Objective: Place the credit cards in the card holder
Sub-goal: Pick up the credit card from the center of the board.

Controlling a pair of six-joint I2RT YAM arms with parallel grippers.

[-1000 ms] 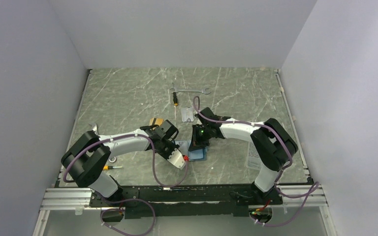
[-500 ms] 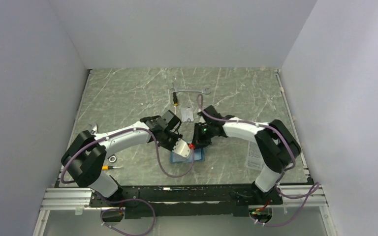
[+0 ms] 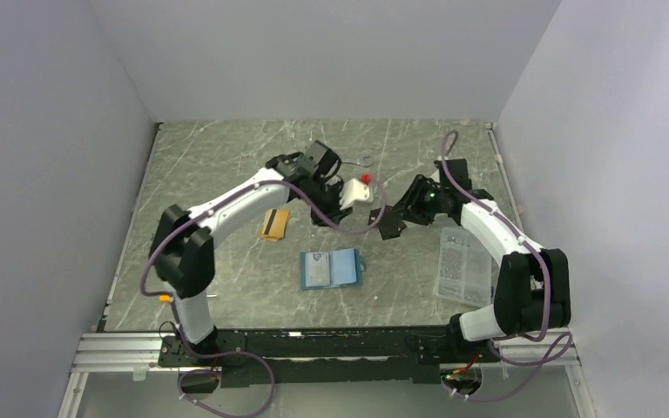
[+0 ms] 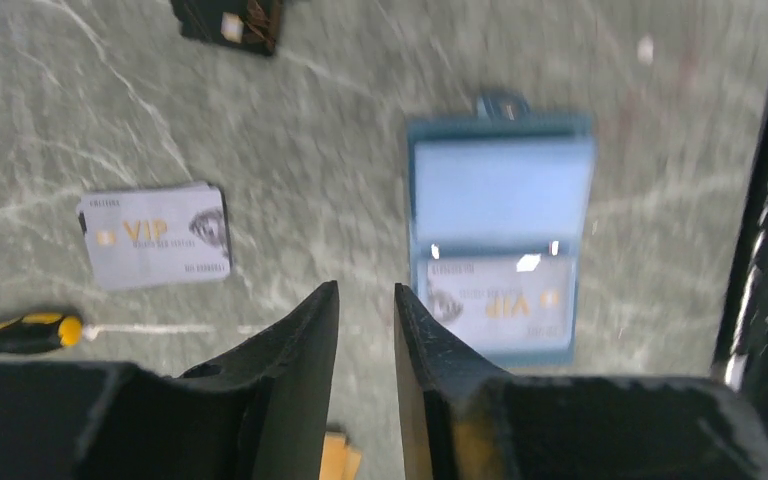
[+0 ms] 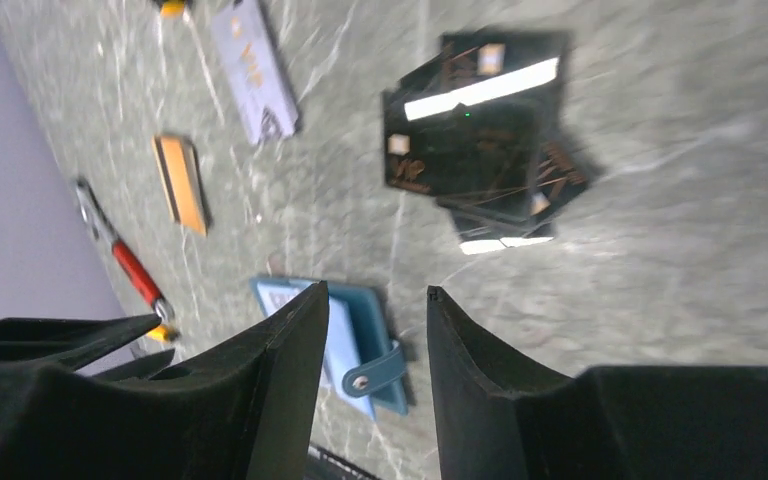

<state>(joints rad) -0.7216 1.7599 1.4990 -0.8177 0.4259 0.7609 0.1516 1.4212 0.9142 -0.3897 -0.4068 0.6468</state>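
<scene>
Spreading under everything is the grey-green marbled tabletop, and both arms reach out over its 12 o'clock half, lifted off the surface. The left claw shows only a narrow gap between its dark fingers, the right claw a wider one, and neither has anything between them, so I judge both arms are free to fetch another card. Just toward 6 o'clock of centre lies the teal-blue leather-like folding card holder, opened flat with its paler pockets up, probably so that a card can slide in from above. One silver card printed VIP already sits in a pocket. The fanned heap of dark brown-black plastic cards lies beyond the holder toward 1 o'clock, near the right claw; its overlapping edges may give the fingers something to catch. An orange-gold card rests at the holder's 10 o'clock, and a loose silver VIP card lies flat, apart from it.
</scene>
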